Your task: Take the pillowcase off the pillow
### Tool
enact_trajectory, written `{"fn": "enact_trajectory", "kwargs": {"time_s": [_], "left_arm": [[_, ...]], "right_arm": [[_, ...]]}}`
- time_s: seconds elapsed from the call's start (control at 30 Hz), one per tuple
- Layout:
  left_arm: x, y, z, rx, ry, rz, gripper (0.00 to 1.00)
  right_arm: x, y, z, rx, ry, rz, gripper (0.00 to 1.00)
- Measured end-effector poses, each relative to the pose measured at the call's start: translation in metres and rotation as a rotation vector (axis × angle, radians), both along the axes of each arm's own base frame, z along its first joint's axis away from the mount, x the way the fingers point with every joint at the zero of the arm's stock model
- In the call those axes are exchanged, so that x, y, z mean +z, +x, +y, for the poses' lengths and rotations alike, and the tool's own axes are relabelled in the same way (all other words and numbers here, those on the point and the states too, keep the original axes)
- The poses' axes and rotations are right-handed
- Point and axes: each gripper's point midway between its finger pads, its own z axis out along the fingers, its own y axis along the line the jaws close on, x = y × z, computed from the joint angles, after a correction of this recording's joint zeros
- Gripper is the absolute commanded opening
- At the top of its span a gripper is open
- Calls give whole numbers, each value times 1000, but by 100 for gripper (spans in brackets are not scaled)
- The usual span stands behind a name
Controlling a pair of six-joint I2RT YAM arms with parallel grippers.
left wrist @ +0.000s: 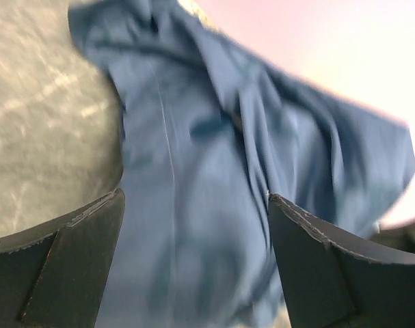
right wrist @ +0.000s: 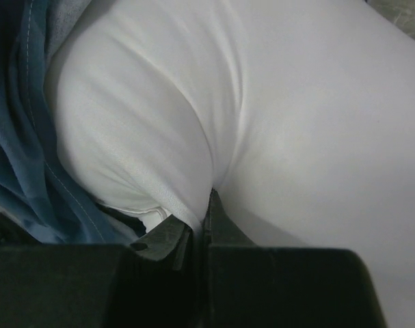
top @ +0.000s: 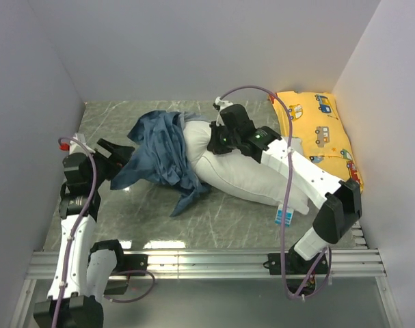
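Pillow (right wrist: 296, 123) in pinch of right hand (right wrist: 206, 208)

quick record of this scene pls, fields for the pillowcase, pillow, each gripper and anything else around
pillowcase: dark blue, bunched over the pillow's left end in the top view
pillow: white, mostly bare, lying across the table
left gripper: open, pillowcase fabric between its fingers
right gripper: shut, pinching a fold of the pillow
tag: blue-and-white, at the pillow's near right edge
yellow car-print pillow: far right corner, untouched
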Motion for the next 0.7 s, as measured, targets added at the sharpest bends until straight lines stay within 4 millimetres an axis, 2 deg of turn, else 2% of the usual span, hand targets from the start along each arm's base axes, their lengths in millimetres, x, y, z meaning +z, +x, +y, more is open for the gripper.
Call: {"fn": "enact_trajectory", "kwargs": {"time_s": [0.17,0.27,0.33,0.37,0.4,0.47,0.5,0.57,0.6,0.67,0.7], "left_arm": [[-5,-20,-11,-36,3,25,89],[-5,-28,-12,-36,2,30,85],[-6,-29,-11,-28,4,33,77],[-8,-29,-10,-18,5,41,71],[-10,-28,-8,-7,7,52,60],[-16,-24,-3,19,8,75,50],[-18,-22,-1,32,8,87,39],[-25,-16,4,55,10,115,32],[-27,-13,6,65,14,123,19],[-29,-6,10,85,10,141,4],[-29,-2,12,94,10,145,0]], "right_arm": [[1,20,4,-21,-8,8,0],[4,32,3,-39,-6,5,0],[6,38,2,-47,-4,3,0],[7,39,2,-49,-3,2,0],[7,40,2,-51,-3,3,0],[6,39,1,-51,-4,4,0],[6,39,1,-51,-4,4,0],[6,39,1,-50,-4,5,0],[6,39,1,-50,-4,5,0],[6,39,1,-50,-5,6,0],[5,38,1,-50,-5,6,0]]}}
